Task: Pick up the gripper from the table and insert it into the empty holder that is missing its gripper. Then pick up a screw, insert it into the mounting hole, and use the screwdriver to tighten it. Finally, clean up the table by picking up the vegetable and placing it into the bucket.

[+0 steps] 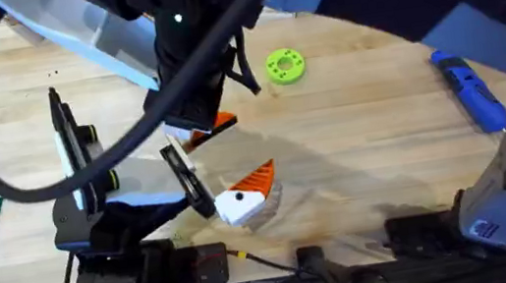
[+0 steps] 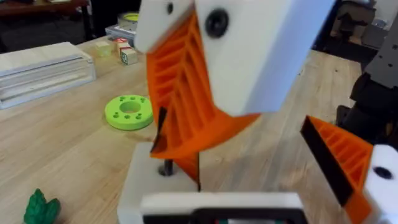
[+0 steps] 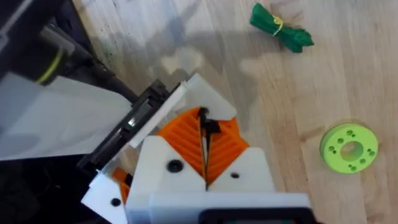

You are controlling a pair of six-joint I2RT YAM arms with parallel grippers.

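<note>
Right tool (image 3: 204,146) is clamped together on something thin and dark, right over the holder (image 1: 239,206) mid-worktop. Left tool (image 2: 267,124) is spread apart. Screwdriver (image 1: 470,90) lies far right, closest to the right arm.

A dark blurred arm (image 1: 189,41) hides the table's far middle, and the screwdriver (image 1: 471,91) is in full view.

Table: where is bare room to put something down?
Bare wood lies between the lime-green disc and the screwdriver, and in front of both. The table is crowded around the white-and-orange claw near the arms' bases.
</note>
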